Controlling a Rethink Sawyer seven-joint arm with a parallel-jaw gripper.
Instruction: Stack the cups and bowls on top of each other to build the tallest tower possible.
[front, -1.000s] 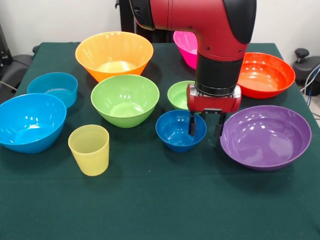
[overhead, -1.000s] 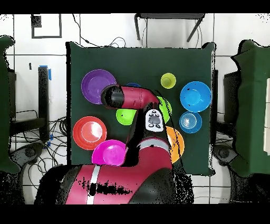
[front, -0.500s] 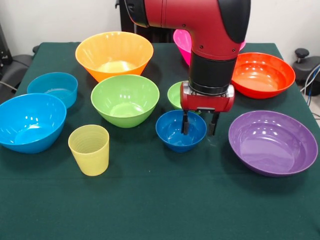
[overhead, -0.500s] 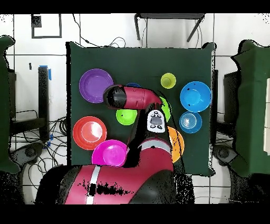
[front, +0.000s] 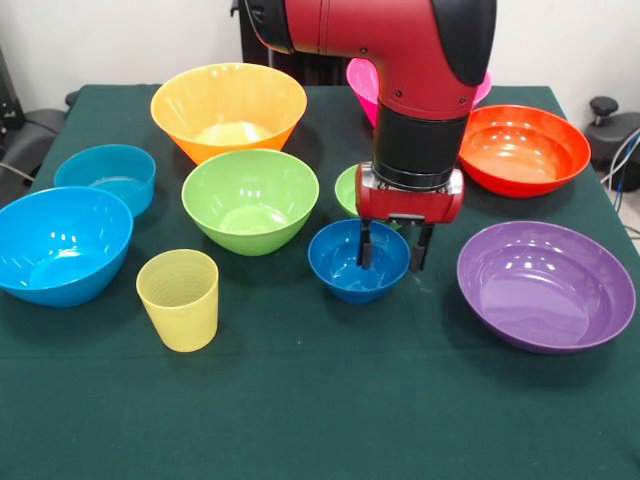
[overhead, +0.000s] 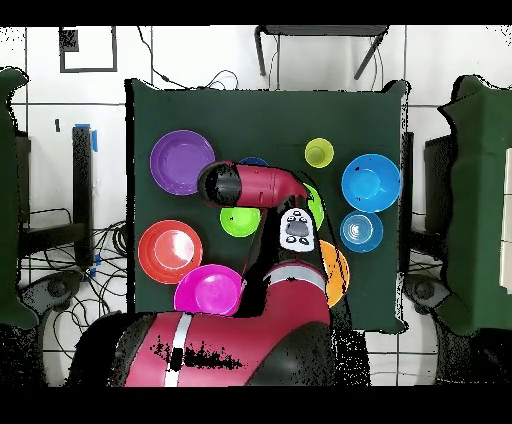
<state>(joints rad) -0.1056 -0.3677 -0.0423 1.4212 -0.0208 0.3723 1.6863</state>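
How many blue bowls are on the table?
3. A big blue bowl sits at the front view's left edge, a low light-blue bowl just behind it, and a small dark-blue bowl under the robot's hand. The arm might hide more.

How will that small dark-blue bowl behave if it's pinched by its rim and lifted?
The small dark-blue bowl looks like thin glossy plastic, so probably light, stiff and slippery. The hand straddles its right rim, one finger inside and one outside; a one-sided pinch may tilt it. Its narrow base could let it slide on the green cloth.
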